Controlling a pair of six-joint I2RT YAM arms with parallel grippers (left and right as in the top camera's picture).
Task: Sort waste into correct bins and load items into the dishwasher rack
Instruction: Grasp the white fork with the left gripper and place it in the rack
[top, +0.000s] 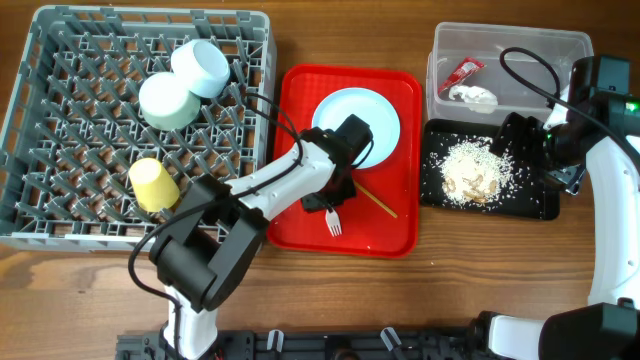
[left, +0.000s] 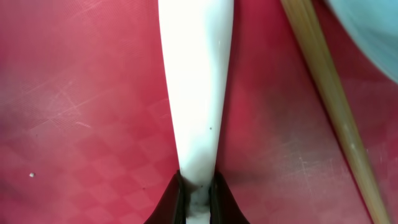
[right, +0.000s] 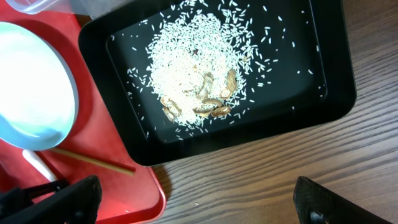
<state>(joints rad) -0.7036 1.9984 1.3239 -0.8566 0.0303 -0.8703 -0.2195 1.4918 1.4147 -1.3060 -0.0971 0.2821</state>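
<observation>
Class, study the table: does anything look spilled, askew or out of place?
Little stands out. The rice is scattered loosely, but inside the black tray. One tiny white speck lies stray on the red serving tray.

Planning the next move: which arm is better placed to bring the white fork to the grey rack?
Left: the left gripper is shut on the fork, the rack on its side; the right gripper is open by the black tray.

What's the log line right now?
left gripper: shut on fork on red tray | right gripper: open by black tray | rack: blue bowl, green bowl, cup | unloaded: plate, chopstick
</observation>
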